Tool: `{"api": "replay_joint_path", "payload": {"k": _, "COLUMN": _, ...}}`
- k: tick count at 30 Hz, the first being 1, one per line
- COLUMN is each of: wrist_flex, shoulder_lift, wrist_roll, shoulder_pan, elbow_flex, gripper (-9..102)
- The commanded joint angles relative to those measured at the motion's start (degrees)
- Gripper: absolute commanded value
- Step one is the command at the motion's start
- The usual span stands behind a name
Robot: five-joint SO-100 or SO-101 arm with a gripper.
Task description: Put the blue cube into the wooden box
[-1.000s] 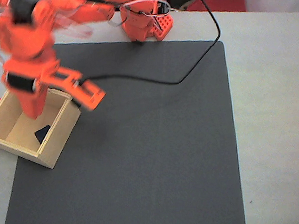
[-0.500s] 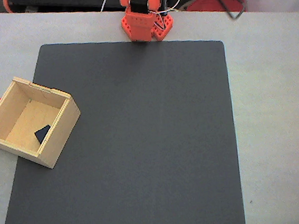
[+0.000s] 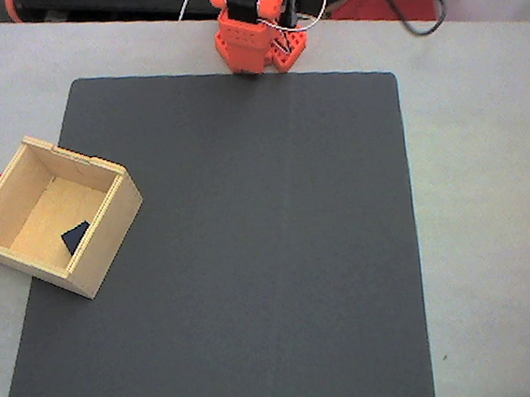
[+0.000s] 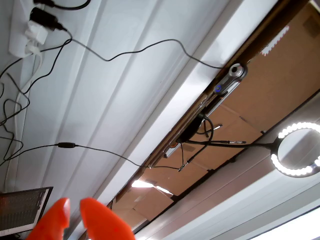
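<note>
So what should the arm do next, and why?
Probably nothing but stay folded at rest. The blue cube already lies on the floor of the wooden box, and the gripper points up at the ceiling with its orange fingertips closed and nothing between them.

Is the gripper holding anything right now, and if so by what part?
Nothing is held. The gripper points up at the ceiling in the wrist view with nothing between its closed fingertips, and the blue cube lies inside the wooden box.
</note>
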Motion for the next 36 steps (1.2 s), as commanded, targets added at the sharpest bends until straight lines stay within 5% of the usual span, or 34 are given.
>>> {"api": "replay_joint_path", "payload": {"k": 1, "wrist_flex": -1.93, "shoulder_lift": 6.59, "wrist_roll": -0.7, "shoulder_pan": 0.62, "elbow_flex": 10.81, "gripper": 0}}
{"api": "replay_joint_path", "payload": {"k": 13, "wrist_flex": -15.03, "shoulder_lift": 15.82, "wrist_roll": 5.27, "shoulder_pan": -2.2, "elbow_flex": 53.96, "gripper": 0}}
{"api": "replay_joint_path", "payload": {"k": 26, "wrist_flex": -22.06, "shoulder_lift": 15.82, "wrist_roll": 13.01, "shoulder_pan": -11.69, "elbow_flex": 75.59, "gripper": 0}}
{"api": "replay_joint_path", "payload": {"k": 36, "wrist_flex": -28.65, "shoulder_lift": 15.82, "wrist_roll": 16.7, "shoulder_pan": -8.79, "elbow_flex": 87.19, "gripper": 0}}
